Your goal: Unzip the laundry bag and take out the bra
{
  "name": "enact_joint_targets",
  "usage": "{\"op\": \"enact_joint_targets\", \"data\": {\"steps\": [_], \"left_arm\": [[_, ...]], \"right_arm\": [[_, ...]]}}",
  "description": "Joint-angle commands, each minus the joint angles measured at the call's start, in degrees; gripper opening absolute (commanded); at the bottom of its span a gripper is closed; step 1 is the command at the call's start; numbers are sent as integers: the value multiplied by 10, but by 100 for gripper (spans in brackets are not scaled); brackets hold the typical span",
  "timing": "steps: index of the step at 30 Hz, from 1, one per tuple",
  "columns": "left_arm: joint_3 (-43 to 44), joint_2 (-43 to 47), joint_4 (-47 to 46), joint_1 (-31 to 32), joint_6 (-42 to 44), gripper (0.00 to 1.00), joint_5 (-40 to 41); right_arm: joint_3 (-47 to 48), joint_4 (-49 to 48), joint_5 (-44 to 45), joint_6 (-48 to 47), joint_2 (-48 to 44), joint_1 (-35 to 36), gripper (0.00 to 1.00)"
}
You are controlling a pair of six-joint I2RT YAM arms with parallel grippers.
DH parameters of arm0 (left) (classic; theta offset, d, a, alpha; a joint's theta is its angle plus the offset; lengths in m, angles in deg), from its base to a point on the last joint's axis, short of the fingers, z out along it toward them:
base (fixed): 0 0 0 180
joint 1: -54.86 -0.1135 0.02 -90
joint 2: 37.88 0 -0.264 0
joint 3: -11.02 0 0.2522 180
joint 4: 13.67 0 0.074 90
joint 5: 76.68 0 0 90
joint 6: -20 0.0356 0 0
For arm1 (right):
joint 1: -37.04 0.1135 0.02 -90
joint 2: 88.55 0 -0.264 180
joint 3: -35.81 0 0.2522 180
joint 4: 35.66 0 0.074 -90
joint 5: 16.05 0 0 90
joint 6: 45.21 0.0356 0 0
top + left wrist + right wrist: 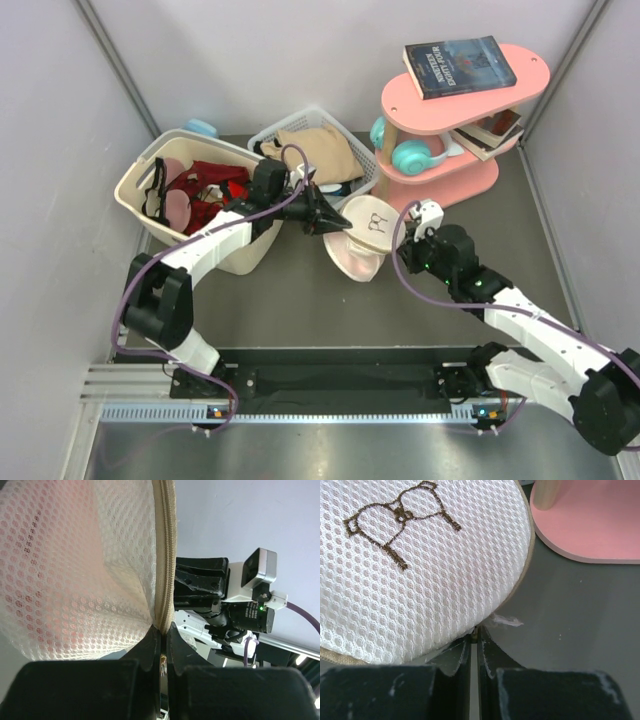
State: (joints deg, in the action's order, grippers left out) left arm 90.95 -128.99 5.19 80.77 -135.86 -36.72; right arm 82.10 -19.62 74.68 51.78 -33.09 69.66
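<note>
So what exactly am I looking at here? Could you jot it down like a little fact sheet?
Bag: round mesh laundry bag held between the two arms, with a bra logo stitched on top
Left gripper: shut on the bag's zip rim
Right gripper: shut on the bag's opposite edge
Zip: looks closed where visible
Bra: not out; only a pink tint shows through the mesh
Nearby: basket with red clothes; pink shelf with a book
</note>
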Motion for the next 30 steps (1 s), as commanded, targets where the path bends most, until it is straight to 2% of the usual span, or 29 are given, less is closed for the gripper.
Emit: {"op": "enact_joint_targets", "data": {"steps": [1, 5, 6, 8, 9, 12, 13, 16, 18, 22, 26, 30], "left_arm": [[-2, 9, -39, -2, 9, 0, -16], [7, -12, -38, -8, 21, 0, -2], [18, -25, -25, -7, 30, 6, 3], [36, -37, 0, -7, 47, 28, 17], [58, -46, 17, -7, 71, 54, 27], [110, -46, 132, -6, 148, 78, 90], [119, -43, 194, -6, 166, 80, 113], [117, -18, 266, -5, 210, 86, 184], [78, 15, 273, -4, 214, 86, 216], [-5, 74, 265, 9, 188, 86, 241], [-88, 133, 194, 33, 114, 86, 253], [-129, 155, 135, 60, 52, 86, 275]], "right_arm": [[3, 2, 27, 4, -40, 6, 0], [4, 56, 41, 11, -57, 6, 0], [4, 65, 38, 14, -58, 7, 0], [9, 76, 33, 18, -52, 6, 0], [10, 86, 28, 21, -48, 6, 0], [20, 98, 10, 35, -21, 7, 0], [23, 98, 3, 42, -6, 9, 0], [28, 87, -20, 57, 24, 19, 0], [33, 81, -31, 61, 39, 30, 0], [50, 76, -38, 63, 84, 69, 0], [65, 64, -49, 73, 109, 103, 0], [78, 55, -64, 85, 126, 128, 0]]}}
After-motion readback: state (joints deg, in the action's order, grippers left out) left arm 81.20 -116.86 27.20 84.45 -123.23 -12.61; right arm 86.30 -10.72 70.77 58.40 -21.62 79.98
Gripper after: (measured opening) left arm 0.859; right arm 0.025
